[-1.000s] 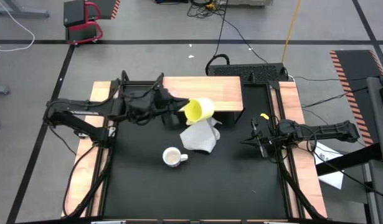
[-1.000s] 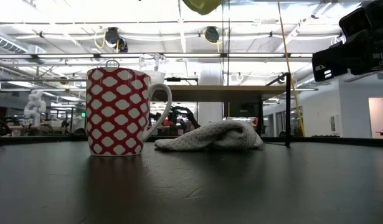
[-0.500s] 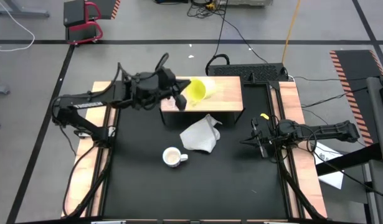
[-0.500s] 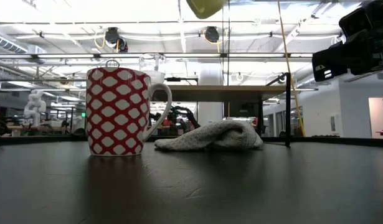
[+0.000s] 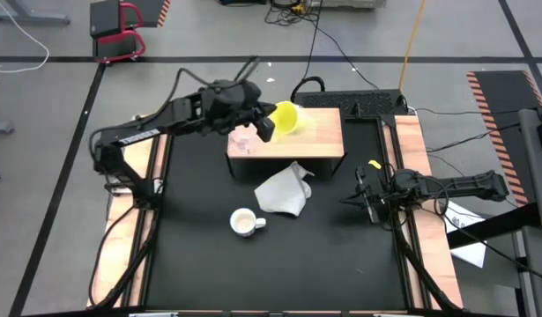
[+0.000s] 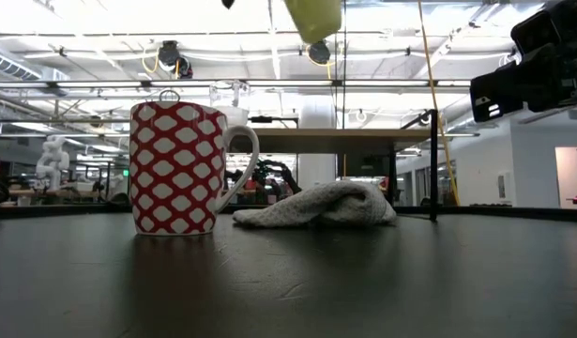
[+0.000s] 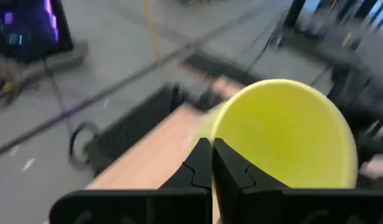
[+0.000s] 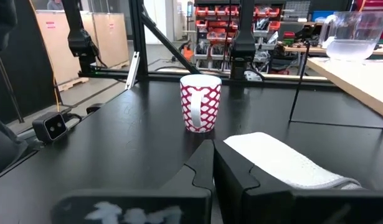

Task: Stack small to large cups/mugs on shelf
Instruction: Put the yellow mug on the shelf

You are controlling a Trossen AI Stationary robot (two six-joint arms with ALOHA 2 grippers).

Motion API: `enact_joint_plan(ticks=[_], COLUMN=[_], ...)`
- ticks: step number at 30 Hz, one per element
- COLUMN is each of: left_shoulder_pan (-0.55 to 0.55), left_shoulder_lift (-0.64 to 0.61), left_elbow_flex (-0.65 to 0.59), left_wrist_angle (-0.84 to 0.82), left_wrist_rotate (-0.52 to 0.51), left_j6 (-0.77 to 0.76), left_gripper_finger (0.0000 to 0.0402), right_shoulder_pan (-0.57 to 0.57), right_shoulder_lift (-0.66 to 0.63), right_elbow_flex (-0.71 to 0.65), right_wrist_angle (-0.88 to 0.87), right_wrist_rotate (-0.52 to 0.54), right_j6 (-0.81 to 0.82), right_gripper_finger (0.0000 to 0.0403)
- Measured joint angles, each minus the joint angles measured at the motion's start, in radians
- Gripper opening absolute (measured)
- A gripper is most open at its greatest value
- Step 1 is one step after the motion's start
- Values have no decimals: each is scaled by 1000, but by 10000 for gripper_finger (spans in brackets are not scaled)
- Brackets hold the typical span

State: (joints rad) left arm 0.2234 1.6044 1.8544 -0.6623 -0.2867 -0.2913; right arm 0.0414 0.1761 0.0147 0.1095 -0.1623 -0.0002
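Three cups were in play, and you had only one in hand. Your left gripper was closed tight on the yellow cup, pinching its rim, w/ the cup tipped on its side in the air over the shelf, toward its far-left part. In the left wrist view the fingers were pressed together at the cup's edge.

Risks from there, as I judged them:
- The tiny clear glass cup already stood on the shelf's left end, just beside your gripper. Coming down w/o care, the wrist or the yellow cup could've knocked it over or off the edge.
- The yellow cup was tilted; letting go before you'd righted it would prob. have sent it rolling off the shelf.
- A rim pinch is a thin hold; a quick wrist turn could've let it slip.
- Order mattered: small to large meant yellow goes next to the glass, leaving room for the mug.

Your right gripper sat shut and empty, low over the right side of the tabletop, waiting.

Count: 3 cups total — 1 clear glass on the shelf, 1 yellow held, 1 white patterned mug (red-and-white sides in the low view) standing on the table, near of the shelf, well apart from it. 1 shelf. 1 grey-white cloth crumpled btw mug and shelf. 2 arms.
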Motion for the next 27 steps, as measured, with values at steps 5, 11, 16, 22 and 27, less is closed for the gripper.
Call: enact_joint_plan(ticks=[5,11,16,22,27], left_shoulder_pan=[6,30,65,99,108], left_shoulder_lift=[117,247,317,353,364], left_elbow_flex=[156,329,419,430,431], left_wrist_angle=[-119,-233,-331,-413,-452], left_wrist_rotate=[29,63,78,79,88], left_j6=[21,30,11,-34,-78], left_gripper_finger=[0,0,0,0,0], right_shoulder_pan=[0,0,0,0,0], right_shoulder_lift=[13,22,22,22,22], right_elbow_flex=[0,0,0,0,0], right_wrist_angle=[4,-1,-1,-1,-1], right_wrist_rotate=[-1,0,0,0,0], right_j6=[0,1,7,15,15], right_gripper_finger=[0,0,0,0,0])
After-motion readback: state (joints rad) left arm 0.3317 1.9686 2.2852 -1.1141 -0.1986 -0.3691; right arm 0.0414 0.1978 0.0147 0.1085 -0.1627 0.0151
